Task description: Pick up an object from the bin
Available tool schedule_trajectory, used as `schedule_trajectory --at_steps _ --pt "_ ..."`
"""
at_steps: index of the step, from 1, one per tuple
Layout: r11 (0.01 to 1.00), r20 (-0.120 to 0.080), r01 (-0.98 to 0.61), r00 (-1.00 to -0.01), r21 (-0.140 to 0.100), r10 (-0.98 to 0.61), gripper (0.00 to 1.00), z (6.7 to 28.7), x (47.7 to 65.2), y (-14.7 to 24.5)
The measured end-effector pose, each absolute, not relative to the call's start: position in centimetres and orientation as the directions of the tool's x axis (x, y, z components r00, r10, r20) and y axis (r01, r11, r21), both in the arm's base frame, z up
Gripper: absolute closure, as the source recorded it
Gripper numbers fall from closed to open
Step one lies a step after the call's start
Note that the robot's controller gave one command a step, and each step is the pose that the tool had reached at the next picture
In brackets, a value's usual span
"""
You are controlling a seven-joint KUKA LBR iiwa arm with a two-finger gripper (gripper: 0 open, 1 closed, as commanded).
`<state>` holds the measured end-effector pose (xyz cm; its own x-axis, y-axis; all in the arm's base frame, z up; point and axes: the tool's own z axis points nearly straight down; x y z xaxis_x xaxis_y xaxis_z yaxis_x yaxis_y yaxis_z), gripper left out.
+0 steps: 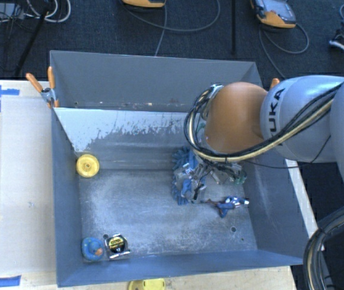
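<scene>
**Gripper low at the blue heap, grasp not yet confirmed**

At the near-left corner of the bin (160, 269) lie a blue round thing (91, 247) and, touching it, a yellow-and-black case (117, 244) (perhaps a tape measure), both well apart from the arm. Further in, right of centre, a small blue piece (231, 203) lies alone on the floor. Just behind it the gripper (197, 183) sits low under the arm's orange cover (235, 116), right against a crumpled blue heap (183, 165). That heap is the likeliest thing to be picked. Whether the gripper is apart, together or clamped on anything cannot be told, as cover and cables mask it. Off to the left, near the far slope, rests a yellow disc (87, 165).

The step in hand looks like the grasp itself. The next move calls for a firm closure on the blue heap, then a straight lift clear of the bin wall.
</scene>
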<state>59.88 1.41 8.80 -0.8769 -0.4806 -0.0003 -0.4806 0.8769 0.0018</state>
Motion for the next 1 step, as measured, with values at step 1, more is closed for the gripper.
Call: schedule_trajectory --at_steps 1 --pt "0.878 0.0 -0.48 -0.878 0.002 -0.48 1.0 8.8 59.88 1.41"
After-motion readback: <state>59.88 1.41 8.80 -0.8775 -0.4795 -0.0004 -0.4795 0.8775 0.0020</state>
